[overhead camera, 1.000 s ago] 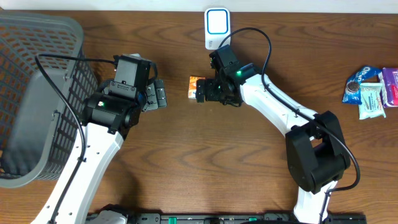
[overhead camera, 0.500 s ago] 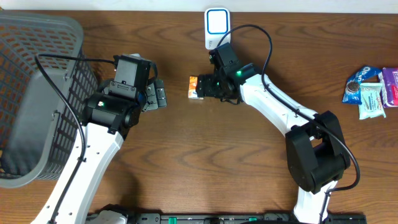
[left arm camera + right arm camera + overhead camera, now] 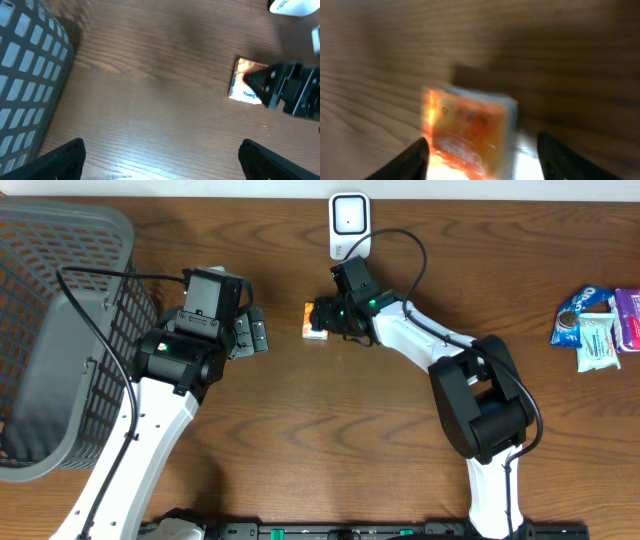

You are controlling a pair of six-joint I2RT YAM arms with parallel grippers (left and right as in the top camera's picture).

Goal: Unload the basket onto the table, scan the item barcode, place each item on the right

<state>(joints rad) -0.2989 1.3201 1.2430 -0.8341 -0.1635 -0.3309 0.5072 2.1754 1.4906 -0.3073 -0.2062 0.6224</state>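
Note:
The item is a small orange packet (image 3: pixel 314 321) lying flat on the wooden table, just below and left of the white barcode scanner (image 3: pixel 348 220). My right gripper (image 3: pixel 326 316) reaches from the right and straddles it. In the right wrist view the packet (image 3: pixel 470 130) sits between the two dark fingers, close to the left one, with a gap of table before the right one; the gripper (image 3: pixel 482 165) is closing. My left gripper (image 3: pixel 256 333) hovers open over bare wood to the packet's left, fingers wide (image 3: pixel 162 167). It sees the packet (image 3: pixel 242 82) from afar.
A large grey mesh basket (image 3: pixel 50 300) fills the far left. Several wrapped snack packets (image 3: pixel 595 325) lie at the right edge of the table. A cable loops over my right arm.
My right gripper has slid left over the orange packet and its jaws have narrowed around it. The left arm has not moved.

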